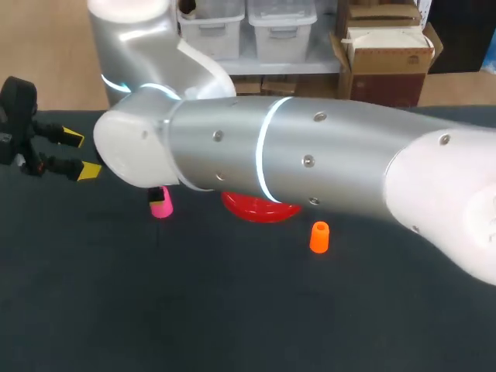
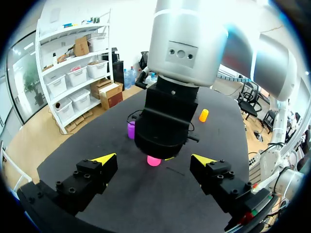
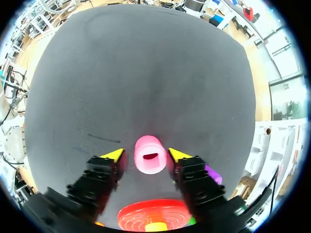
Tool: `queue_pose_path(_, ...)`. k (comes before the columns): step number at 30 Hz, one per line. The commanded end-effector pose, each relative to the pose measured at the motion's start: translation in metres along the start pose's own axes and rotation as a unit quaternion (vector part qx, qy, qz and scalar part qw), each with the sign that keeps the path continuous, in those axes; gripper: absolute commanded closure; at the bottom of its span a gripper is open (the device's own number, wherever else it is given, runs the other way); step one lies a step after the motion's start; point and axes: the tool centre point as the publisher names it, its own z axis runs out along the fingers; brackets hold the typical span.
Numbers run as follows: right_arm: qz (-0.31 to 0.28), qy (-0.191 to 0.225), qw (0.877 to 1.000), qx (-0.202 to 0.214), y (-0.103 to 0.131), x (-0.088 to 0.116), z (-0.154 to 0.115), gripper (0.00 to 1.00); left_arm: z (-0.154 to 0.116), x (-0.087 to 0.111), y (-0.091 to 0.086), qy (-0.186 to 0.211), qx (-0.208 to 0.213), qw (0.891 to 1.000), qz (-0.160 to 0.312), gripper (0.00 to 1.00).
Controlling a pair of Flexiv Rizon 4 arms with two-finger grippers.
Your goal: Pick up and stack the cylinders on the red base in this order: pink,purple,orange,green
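Pink cylinder (image 3: 149, 154), one alone, sits between the right end effector's (image 3: 146, 154) parted fingers; left end effector (image 2: 154, 158) likewise spread.

Silver right arm (image 1: 310, 155), white-jointed, carries a yellow-tipped black tool (image 3: 145, 155).

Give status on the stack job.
Done: the yellow cylinder is on the red base. In hand: the right gripper, open, straddles the pink cylinder on the table. Left: the other placements; the purple cylinder and orange cylinder sit loose.
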Motion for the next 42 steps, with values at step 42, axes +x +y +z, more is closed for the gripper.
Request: queue_pose_path(42, 0.237, -0.059, 0.97, 0.001, 0.004, 0.184, -0.172, 1.0, 0.001, 0.002, 0.001, -0.002, 0.0, 1.0, 0.001, 0.0)
